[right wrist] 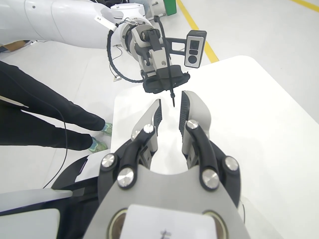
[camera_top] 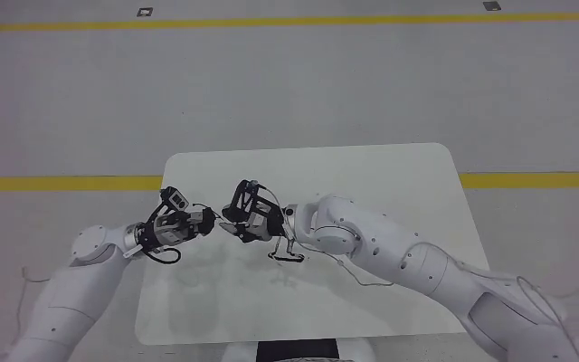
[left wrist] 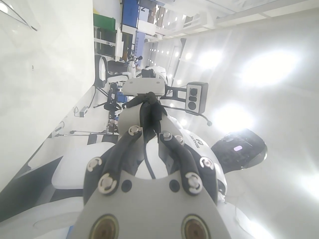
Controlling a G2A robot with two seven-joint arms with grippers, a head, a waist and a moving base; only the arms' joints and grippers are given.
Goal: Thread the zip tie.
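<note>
A black zip tie (right wrist: 166, 58) is clamped between the padded fingertips of my left gripper (right wrist: 165, 82), which is shut on it. Its head sticks up past the wrist and its pointed tip hangs free below the pads. That tip reaches just between the tips of my right gripper (right wrist: 171, 110), which stands open with its ribbed pads (right wrist: 185, 108) on either side, not touching the tie. In the top view the left gripper (camera_top: 210, 222) and right gripper (camera_top: 226, 224) face each other above the table's left half. The left wrist view shows the left gripper (left wrist: 149, 100) shut, the strap (left wrist: 149, 161) running back from it.
The white table (camera_top: 380, 181) lies under both grippers, with open surface to the right and toward the far edge. A black cable loop (camera_top: 288, 256) hangs beneath the right wrist near the tabletop. The table's rounded left corners are well away from the grippers.
</note>
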